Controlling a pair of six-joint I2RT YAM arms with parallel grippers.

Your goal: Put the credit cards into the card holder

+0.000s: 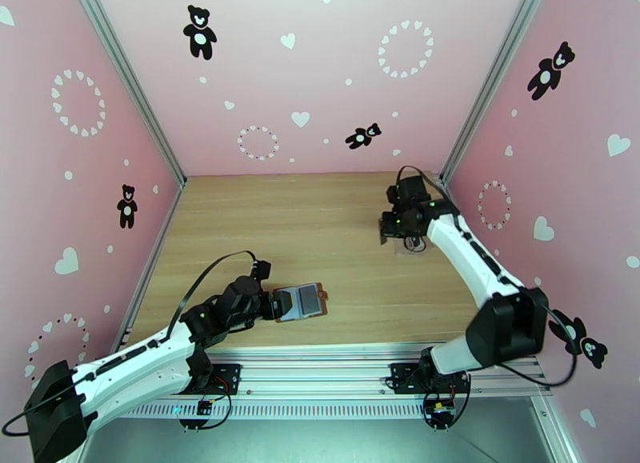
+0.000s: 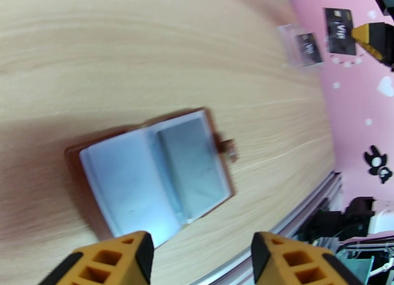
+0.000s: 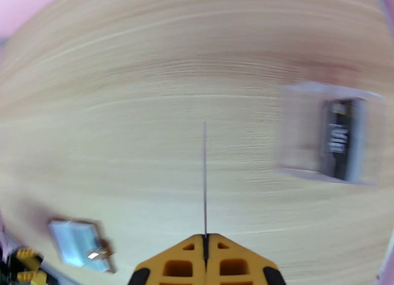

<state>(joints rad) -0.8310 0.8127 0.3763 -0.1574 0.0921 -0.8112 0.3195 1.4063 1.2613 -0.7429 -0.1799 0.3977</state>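
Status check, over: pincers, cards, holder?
Left pincer open, at the open card holder. Right pincer shut on one credit card. Second card in clear box.

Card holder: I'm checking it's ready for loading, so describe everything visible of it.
The card holder lies open and flat on the wooden table, near the left arm. Brown, leather-like cover; greyish see-through pockets face up, seemingly empty; a snap tab juts from one side. The left fingers stand open at its edge; contact unclear.

Two credit cards (image 2: 339, 30) are showing, one card holder (image 2: 162, 177) is lying on the table (image 1: 320, 217), and one clear box (image 3: 300, 133) is sitting there too.
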